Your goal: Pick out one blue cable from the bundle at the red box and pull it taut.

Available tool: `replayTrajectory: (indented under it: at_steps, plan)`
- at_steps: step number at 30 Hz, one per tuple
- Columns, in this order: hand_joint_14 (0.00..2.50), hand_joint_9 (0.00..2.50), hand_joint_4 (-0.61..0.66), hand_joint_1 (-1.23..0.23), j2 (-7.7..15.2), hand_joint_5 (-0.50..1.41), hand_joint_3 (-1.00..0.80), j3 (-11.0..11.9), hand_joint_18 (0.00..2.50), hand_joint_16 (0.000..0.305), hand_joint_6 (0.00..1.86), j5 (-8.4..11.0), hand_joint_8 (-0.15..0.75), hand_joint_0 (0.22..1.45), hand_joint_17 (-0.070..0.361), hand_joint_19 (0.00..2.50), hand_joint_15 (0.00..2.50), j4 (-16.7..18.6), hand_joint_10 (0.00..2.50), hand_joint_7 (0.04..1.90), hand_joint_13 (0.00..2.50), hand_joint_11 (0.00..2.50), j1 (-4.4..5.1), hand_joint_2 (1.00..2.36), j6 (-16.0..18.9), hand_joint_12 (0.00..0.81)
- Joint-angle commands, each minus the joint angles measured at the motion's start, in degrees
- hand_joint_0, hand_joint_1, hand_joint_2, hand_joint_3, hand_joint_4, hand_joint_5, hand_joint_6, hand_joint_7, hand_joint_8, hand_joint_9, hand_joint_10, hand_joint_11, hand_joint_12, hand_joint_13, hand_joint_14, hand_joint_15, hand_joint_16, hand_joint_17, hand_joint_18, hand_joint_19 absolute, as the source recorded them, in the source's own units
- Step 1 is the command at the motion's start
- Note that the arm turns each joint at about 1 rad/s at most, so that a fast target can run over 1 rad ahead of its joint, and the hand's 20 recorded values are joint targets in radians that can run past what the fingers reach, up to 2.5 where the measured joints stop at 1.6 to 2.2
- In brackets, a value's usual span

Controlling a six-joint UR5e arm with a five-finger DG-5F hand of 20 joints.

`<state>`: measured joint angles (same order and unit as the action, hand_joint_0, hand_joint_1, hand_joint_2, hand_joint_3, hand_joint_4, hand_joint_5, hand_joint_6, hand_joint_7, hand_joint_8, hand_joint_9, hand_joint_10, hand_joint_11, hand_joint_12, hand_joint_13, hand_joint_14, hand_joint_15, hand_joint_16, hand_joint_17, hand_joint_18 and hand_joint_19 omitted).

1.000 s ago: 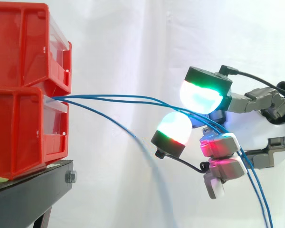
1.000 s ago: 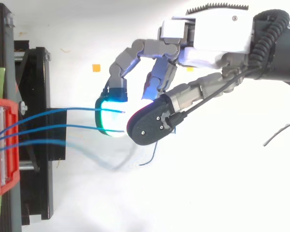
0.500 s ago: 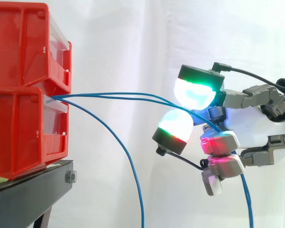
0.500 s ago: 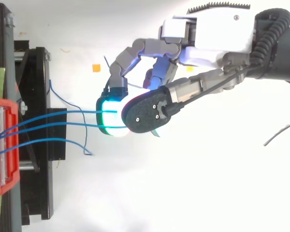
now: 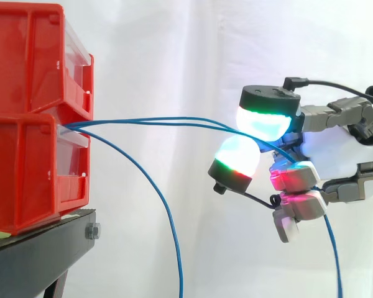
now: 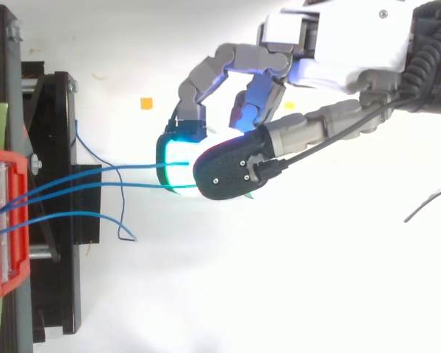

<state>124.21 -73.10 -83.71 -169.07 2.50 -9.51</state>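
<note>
Two stacked red bins stand on a black stand at the left. Blue cables come out of the lower bin's front. Two blue cables run nearly level from the bin to my hand. They pass between its thumb and finger pads, which pinch them. Behind the hand, cable hangs down. A third blue cable leaves the bin and droops in a long arc to the bottom of the side view, free of the hand. In the top view my hand reaches in from the right.
A white curtain backs the scene. In the top view, the black stand lies left of the hand, with the red bin at the far left. A small orange scrap lies on the white floor.
One of three cables slipped out of the hand and now hangs from the bin. The hand has shifted slightly away from the bins, keeping two cables between its pads.
</note>
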Motion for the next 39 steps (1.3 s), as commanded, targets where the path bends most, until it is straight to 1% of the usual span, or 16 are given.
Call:
replayTrajectory:
  at_steps: [1,6,9,13,17,28,31,34,37,39]
  plan:
    - [0.02,1.27,0.07,-0.68,-0.02,-0.15,-0.16,-0.02,0.9,0.043,0.93,0.31,0.316,0.61,0.098,0.69,0.78,-0.12,0.02,0.81,1.24,0.94,0.14,1.02,-0.07,0.409]
    - [0.02,1.25,0.01,-0.72,-0.02,-0.15,-0.15,-0.02,0.9,0.043,0.95,0.66,0.312,0.62,0.097,0.69,0.78,-0.12,0.02,0.8,1.25,0.95,0.14,1.02,-0.07,0.404]
    - [0.02,1.24,0.01,-0.73,-0.02,-0.16,-0.15,-0.02,0.91,0.043,0.95,0.92,0.308,0.63,0.096,0.69,0.78,-0.04,0.02,0.79,1.25,0.95,0.14,1.02,-0.07,0.4]
    - [0.02,1.24,0.06,-0.71,-0.02,-0.16,-0.28,-0.02,0.88,0.039,0.95,1.45,0.29,0.63,0.089,0.72,0.79,-0.04,0.02,0.78,1.24,0.96,0.23,1.02,-0.07,0.385]
    - [0.02,1.25,0.06,-0.7,-0.02,-0.16,-0.35,-0.02,0.88,0.04,0.94,1.71,0.293,0.63,0.089,0.72,0.8,-0.04,0.02,0.79,1.24,0.97,0.31,1.01,0.11,0.384]
    - [0.02,1.26,0.07,-0.69,-0.02,-0.16,-0.38,-0.02,0.89,0.039,0.94,1.71,0.294,0.63,0.088,0.72,0.8,-0.04,0.02,0.79,1.24,0.96,0.4,1.01,0.64,0.384]
    - [0.02,1.26,0.1,-0.65,-0.02,-0.16,-0.43,-0.02,0.88,0.039,0.92,1.8,0.292,0.6,0.087,0.73,0.8,-0.04,0.02,0.76,1.24,0.95,0.4,1.0,0.9,0.383]
    - [0.02,1.26,0.11,-0.62,-0.02,-0.16,-0.5,-0.02,0.86,0.039,0.9,1.8,0.293,0.58,0.088,0.73,0.81,-0.04,0.02,0.78,1.24,0.95,0.4,1.0,0.9,0.388]
    - [0.02,1.26,0.13,-0.62,-0.02,-0.16,-0.5,-0.02,0.88,0.041,0.89,1.8,0.306,0.54,0.092,0.72,0.8,-0.04,0.02,0.78,1.24,0.95,0.49,1.0,0.9,0.397]
    - [0.02,1.26,0.13,-0.64,0.06,-0.16,-0.5,-0.02,0.88,0.042,0.89,1.8,0.306,0.52,0.095,0.71,0.79,-0.04,0.02,0.77,1.25,0.94,0.49,1.0,0.9,0.403]
